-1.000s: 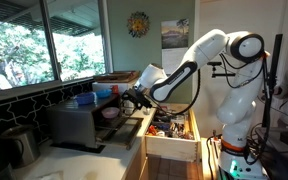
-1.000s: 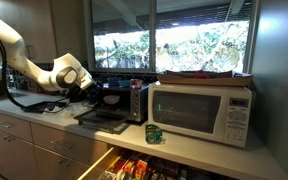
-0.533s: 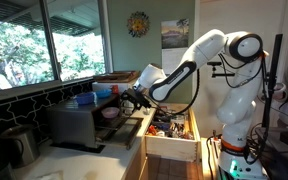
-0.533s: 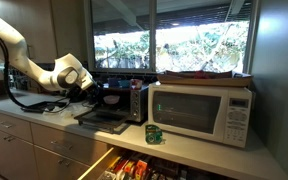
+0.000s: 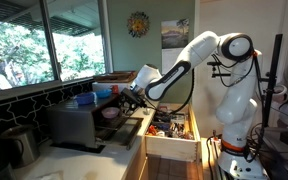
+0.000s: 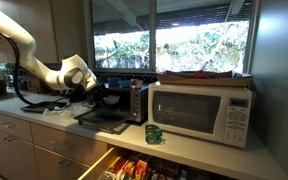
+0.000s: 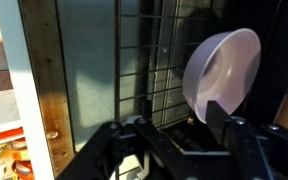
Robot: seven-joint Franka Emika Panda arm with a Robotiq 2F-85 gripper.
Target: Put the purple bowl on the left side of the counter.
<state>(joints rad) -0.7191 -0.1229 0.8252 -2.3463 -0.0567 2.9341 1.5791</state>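
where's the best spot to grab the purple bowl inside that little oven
Pinch the purple bowl by its thin rim, on the edge nearest the open gripper, one finger inside, one outside. It is shallow and wide, so spanning it looks harder. Come in through the open front of the oven; its walls close off the other sides.

In an exterior view, a white jointed robot arm [image 5: 199, 50] reaches from its base at the right toward a dark metal toaster oven [image 5: 76, 125], which stands with its door folded down on the pale cream countertop [image 5: 84, 162]. Its black gripper [image 5: 131, 99] is at the oven's mouth, just beside a small lavender plastic bowl [image 5: 109, 113] in the opening. Blue dishware [image 5: 81, 99] rests on top of the oven. An open wooden drawer of utensils [image 5: 171, 125] lies below the arm.
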